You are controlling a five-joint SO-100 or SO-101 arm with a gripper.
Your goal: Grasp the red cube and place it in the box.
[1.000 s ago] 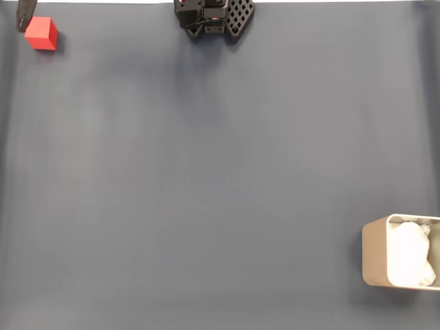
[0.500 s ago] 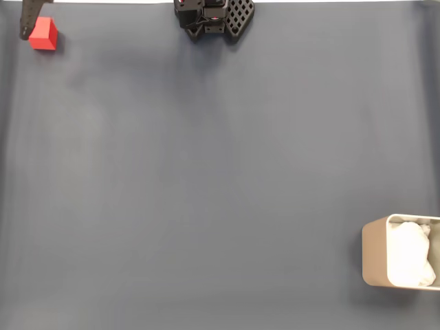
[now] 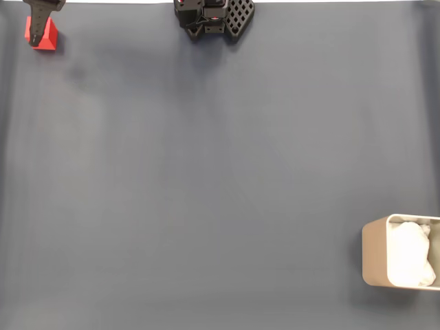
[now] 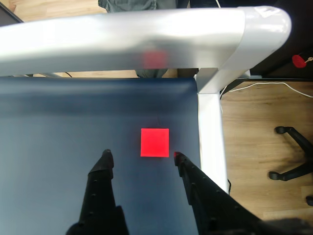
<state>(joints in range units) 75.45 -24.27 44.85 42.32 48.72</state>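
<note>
In the fixed view, at the far upper left corner of the dark blue desk [image 3: 206, 179], we see the red cube [image 3: 45, 40] with a black piece of the pincer [image 3: 41, 15] lying over it, red showing on both sides; from here we cannot tell how the fingers stand. Further right along the top edge sits the arm's black base [image 3: 213, 17]. Well apart, at the lower right edge, stands the box [image 3: 375, 258], cut off by the frame, with white lining [image 3: 411, 254] inside.

The wrist view settles what the fixed one leaves open. There we find the pincer [image 4: 141, 157] spread, its left fingertip [image 4: 106, 159] well clear of the red cube [image 4: 154, 142] and its right tip just beside the cube's lower right corner, the cube lying a little beyond the tips, flat on the desk [image 4: 58, 137]. To the right run a silver frame rail [image 4: 208, 127] and a wooden floor [image 4: 264, 117].
</note>
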